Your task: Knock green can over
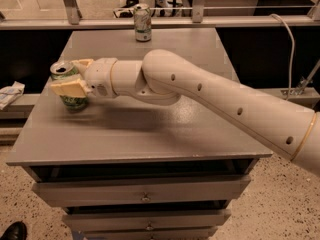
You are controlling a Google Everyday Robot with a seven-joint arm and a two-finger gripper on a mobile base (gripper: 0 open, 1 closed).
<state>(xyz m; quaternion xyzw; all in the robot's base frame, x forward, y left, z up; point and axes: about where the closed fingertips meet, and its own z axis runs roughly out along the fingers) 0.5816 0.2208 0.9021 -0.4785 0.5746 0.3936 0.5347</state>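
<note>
The green can [75,102] stands near the left edge of the grey table [150,134], leaning a little with its open top to the left. My gripper [67,75] sits around its upper half. One pale finger [70,87] crosses the can's front and the other finger [83,62] shows behind it, and the gripper is still closing on the can. My arm reaches in from the right, low over the table top.
A mostly white can [142,22] stands at the table's far edge. The table has drawers [145,196] below. A railing runs behind it, a crumpled cloth [10,94] lies on a ledge at left, and a cable [291,49] hangs at right.
</note>
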